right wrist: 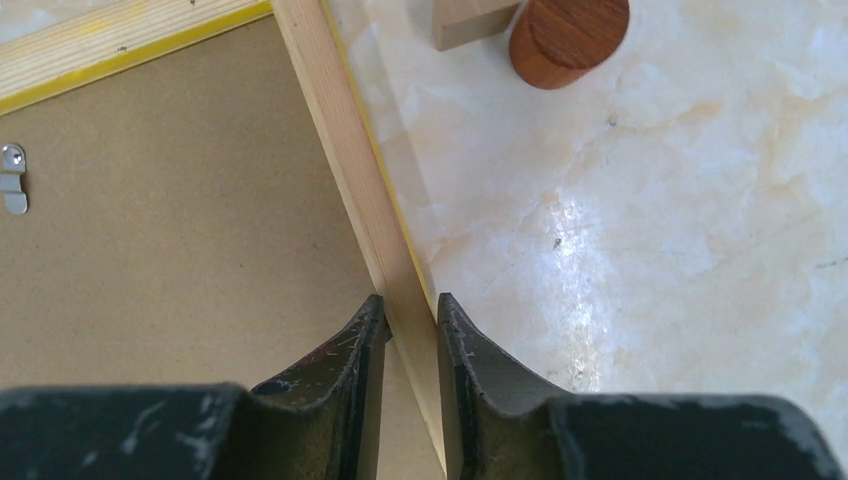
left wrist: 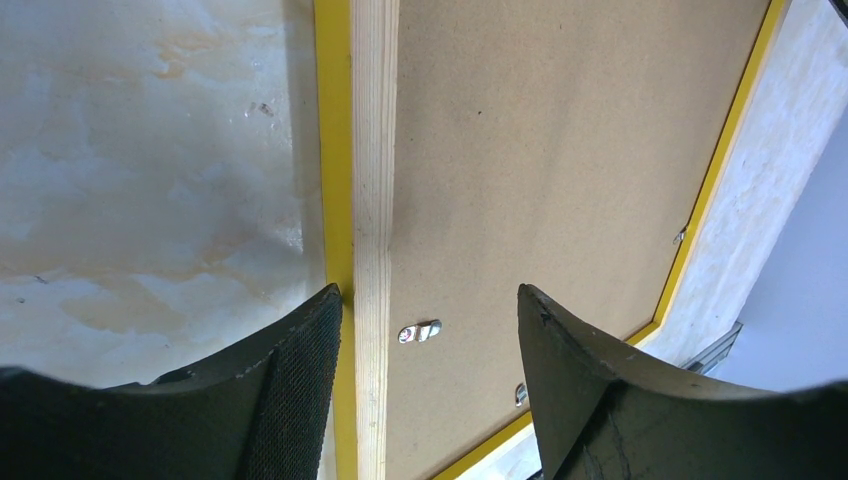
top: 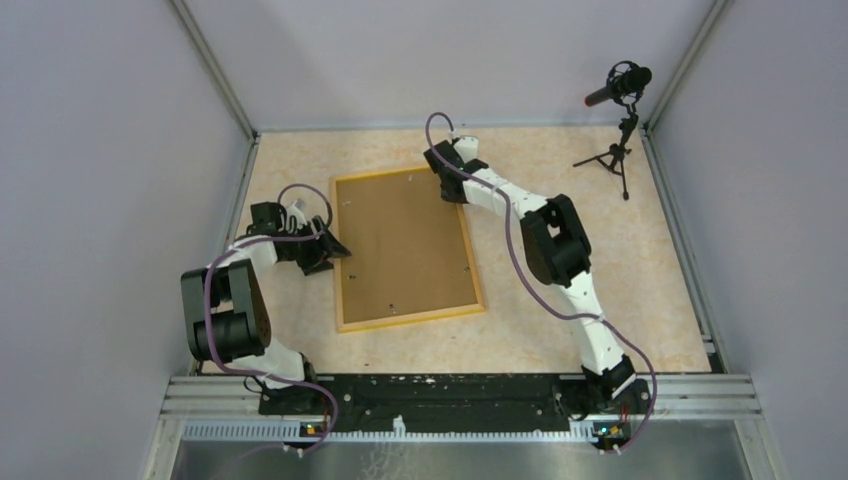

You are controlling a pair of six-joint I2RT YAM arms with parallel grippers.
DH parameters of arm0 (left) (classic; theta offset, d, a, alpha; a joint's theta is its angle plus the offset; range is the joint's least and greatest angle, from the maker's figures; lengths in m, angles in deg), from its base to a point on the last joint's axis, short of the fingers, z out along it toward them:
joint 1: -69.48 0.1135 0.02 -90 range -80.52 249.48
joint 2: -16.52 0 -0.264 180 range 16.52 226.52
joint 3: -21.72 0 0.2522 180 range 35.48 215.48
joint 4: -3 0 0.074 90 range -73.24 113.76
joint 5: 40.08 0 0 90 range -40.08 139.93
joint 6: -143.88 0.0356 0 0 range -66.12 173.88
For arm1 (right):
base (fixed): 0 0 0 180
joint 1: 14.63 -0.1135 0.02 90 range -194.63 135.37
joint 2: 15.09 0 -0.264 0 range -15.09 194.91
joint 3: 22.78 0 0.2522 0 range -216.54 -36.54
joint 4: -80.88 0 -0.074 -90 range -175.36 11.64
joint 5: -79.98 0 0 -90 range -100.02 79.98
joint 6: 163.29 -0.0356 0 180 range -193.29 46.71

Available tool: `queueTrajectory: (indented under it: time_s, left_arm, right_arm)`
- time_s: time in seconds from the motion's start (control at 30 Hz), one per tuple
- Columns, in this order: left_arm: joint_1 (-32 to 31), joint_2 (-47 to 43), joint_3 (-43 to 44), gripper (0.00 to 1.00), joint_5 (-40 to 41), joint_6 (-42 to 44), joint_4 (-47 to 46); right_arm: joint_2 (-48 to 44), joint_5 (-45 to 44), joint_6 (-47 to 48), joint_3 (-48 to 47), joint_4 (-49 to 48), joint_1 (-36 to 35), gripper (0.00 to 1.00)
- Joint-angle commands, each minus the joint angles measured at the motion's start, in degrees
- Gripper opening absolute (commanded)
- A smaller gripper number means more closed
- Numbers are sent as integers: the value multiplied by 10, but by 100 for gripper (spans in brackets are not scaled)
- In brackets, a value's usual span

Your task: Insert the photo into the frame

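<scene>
Right wrist: grained pale-wood frame (right wrist: 348, 150), fibreboard backing (right wrist: 180, 260)

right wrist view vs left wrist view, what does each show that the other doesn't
Only right wrist: a round wooden piece and a pale block on the table, right pincer closed on the frame rail. Only left wrist: left pincer open, straddling a frame rail. Both: the frame, its brown backing board, a metal clip.

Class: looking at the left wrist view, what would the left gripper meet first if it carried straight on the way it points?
Probably the wooden side rail of the frame, which lies between the open fingers of the left gripper; depth is unclear.
</scene>
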Motion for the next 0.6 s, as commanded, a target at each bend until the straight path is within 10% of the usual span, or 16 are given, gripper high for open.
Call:
queueTrajectory:
  time_s: [0.0,0.13,0.33,0.57]
  left_arm:
    - [-7,-26,-3,69,-28,-2,-14]
    - [-12,-25,-3,69,-31,-1,-13]
    - [-26,-24,-5,71,-26,-6,-12]
    - [-32,-67,-76,79,2,-68,-15]
  right_arm:
    - [15,16,-65,-1,108,1,0]
    - [-5,60,-44,29,74,3,0]
    - [-95,162,51,135,-28,9,67]
    - [-151,284,109,233,-120,20,96]
